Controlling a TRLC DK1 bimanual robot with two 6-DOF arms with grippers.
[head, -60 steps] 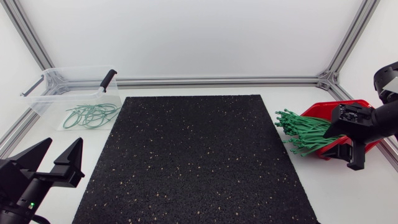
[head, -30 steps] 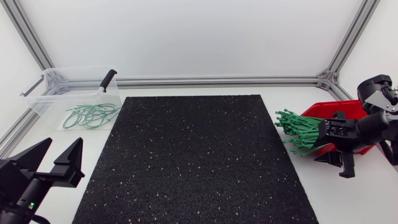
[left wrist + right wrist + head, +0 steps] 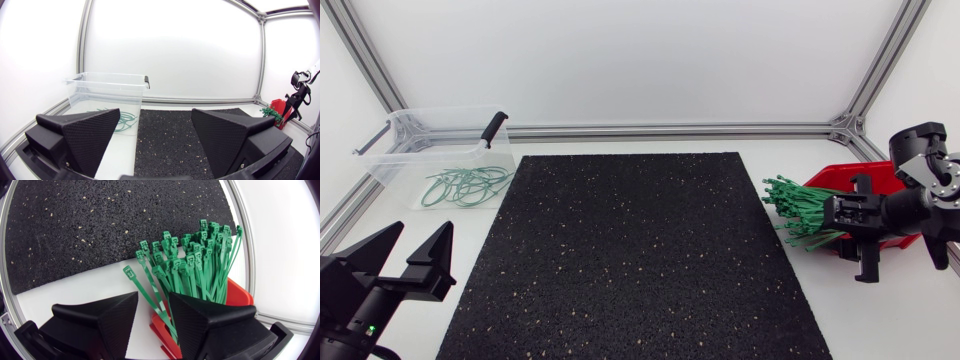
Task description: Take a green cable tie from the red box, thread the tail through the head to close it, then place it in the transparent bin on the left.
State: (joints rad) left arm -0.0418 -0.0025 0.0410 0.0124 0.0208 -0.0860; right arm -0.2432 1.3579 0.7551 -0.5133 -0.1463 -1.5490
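Loose green cable ties (image 3: pixel 800 205) fan out of the red box (image 3: pixel 835 178) at the table's right side, heads toward the mat. My right gripper (image 3: pixel 833 218) hovers over the box end of that bundle. In its wrist view the cable ties (image 3: pixel 195 260) lie ahead and the red box (image 3: pixel 237 295) sits beneath. The right gripper (image 3: pixel 153 296) is open with a narrow gap, and one tie runs through it along one finger. My left gripper (image 3: pixel 420 235) rests wide open and empty at the front left. The transparent bin (image 3: pixel 390 165) stands at the back left.
A black speckled mat (image 3: pixel 630 250) covers the table's middle. Several closed green ties (image 3: pixel 465 185) lie in the bin, which has a black handle (image 3: pixel 495 128). In the left wrist view, the bin (image 3: pixel 107 87) is ahead of the left gripper (image 3: pixel 156 117).
My right gripper has shifted left over the bundle of ties, its wrist has turned, and its fingers have come closer together. The left arm has not moved.
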